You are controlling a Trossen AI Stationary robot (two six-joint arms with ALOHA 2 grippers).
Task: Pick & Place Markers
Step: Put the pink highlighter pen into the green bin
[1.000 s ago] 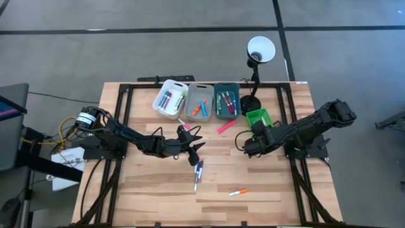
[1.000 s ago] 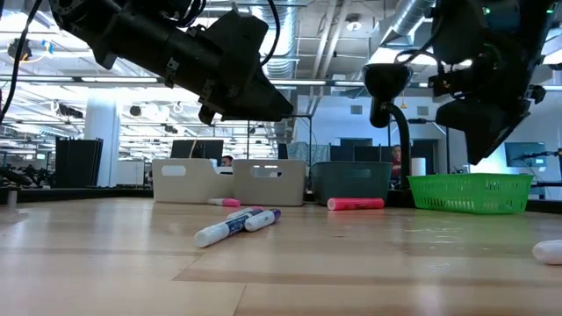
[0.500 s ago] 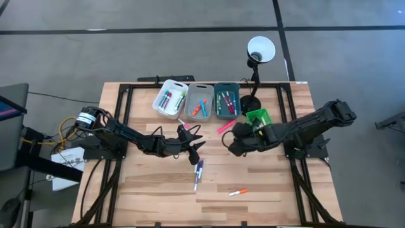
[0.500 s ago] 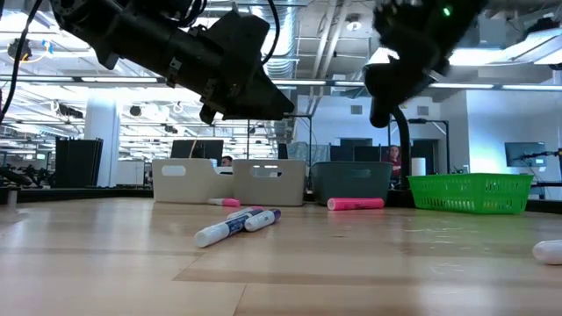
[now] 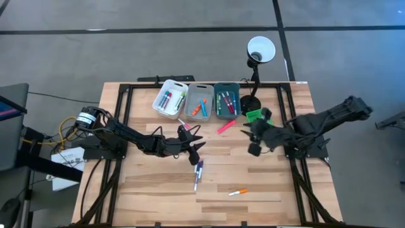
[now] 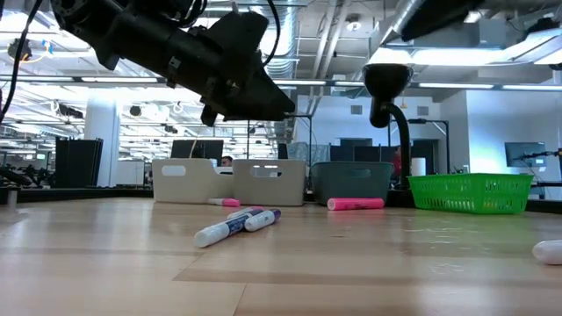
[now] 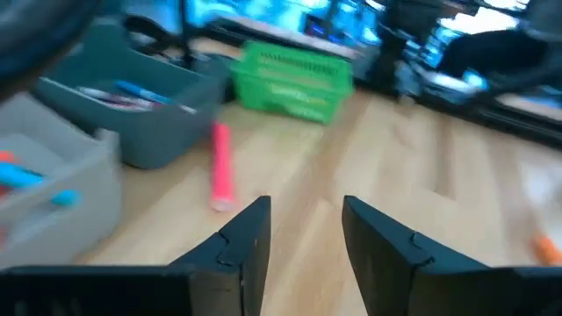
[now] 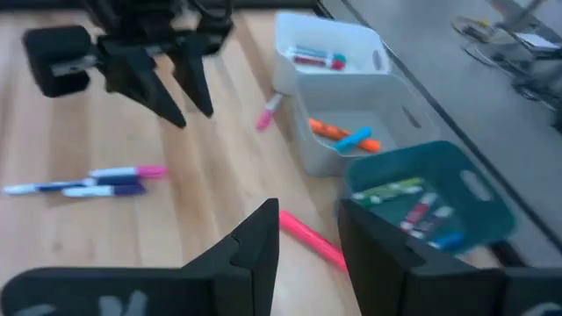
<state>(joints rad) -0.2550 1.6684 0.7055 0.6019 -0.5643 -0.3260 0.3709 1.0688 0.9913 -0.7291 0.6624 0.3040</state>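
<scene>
Wooden tabletop (image 5: 152, 183) holds a pink marker (image 5: 226, 126) near the empty right end effector (image 5: 253, 140), fingers apart.

We see three bins in a row near the far edge of the wooden table (image 5: 152, 187), beyond the left claw (image 5: 193, 147): a white bin (image 5: 169, 99), set at a slant, a grey bin (image 5: 200, 101) and a teal bin (image 5: 226, 100), side by side. A green basket (image 5: 254, 114) sits just beside the right claw (image 5: 250, 137), between it and the base of a black desk lamp (image 5: 260, 49), whose white shade faces up past the table's far edge. In the low view we make out a room behind the bins, with dark monitors (image 6: 198, 149). Grey floor (image 5: 190, 50) crossed by dark lines surrounds the table.
</scene>
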